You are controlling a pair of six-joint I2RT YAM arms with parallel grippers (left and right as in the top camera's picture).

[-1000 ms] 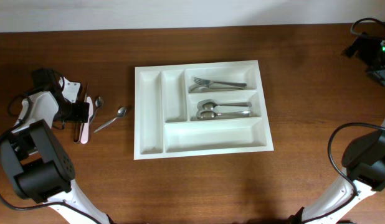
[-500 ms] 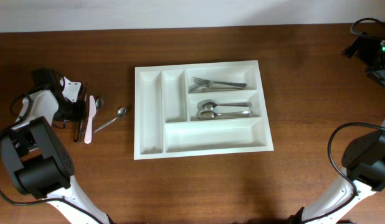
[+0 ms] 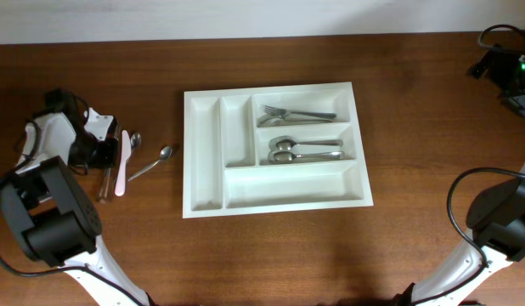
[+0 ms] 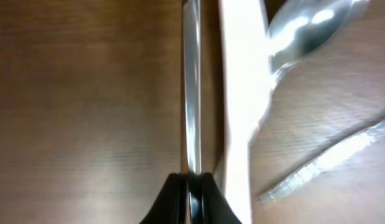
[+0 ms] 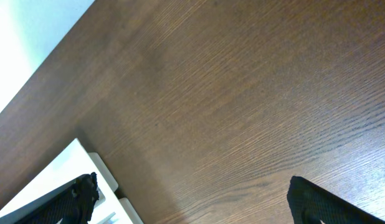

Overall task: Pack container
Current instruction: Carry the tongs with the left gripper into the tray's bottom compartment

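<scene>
The container (image 3: 203, 153), a white five-compartment tray, lies mid-table with forks (image 3: 296, 114) and spoons (image 3: 301, 150) in two right-hand compartments. Left of it, loose cutlery rests on the wood: a pale pink-handled utensil (image 3: 121, 163), two spoons (image 3: 135, 138) (image 3: 152, 164) and a slim dark utensil (image 3: 104, 183). My left gripper (image 3: 99, 157) sits over that group. In the left wrist view it (image 4: 191, 180) is shut on a thin metal utensil (image 4: 191, 93) seen edge-on, with the pale handle (image 4: 242, 93) just beside it. My right gripper (image 5: 192, 202) stands open over bare wood with nothing between its fingers.
The right arm hangs at the table's far right back corner, with a corner of the tray (image 5: 30, 186) at the edge of its view. A spoon bowl (image 4: 304, 31) lies close to the held utensil. A pale wall borders the table's far edge.
The left jaws have closed from wide apart onto the thin utensil. The pale-handled utensil shifted slightly to the right. The right arm has not moved.
</scene>
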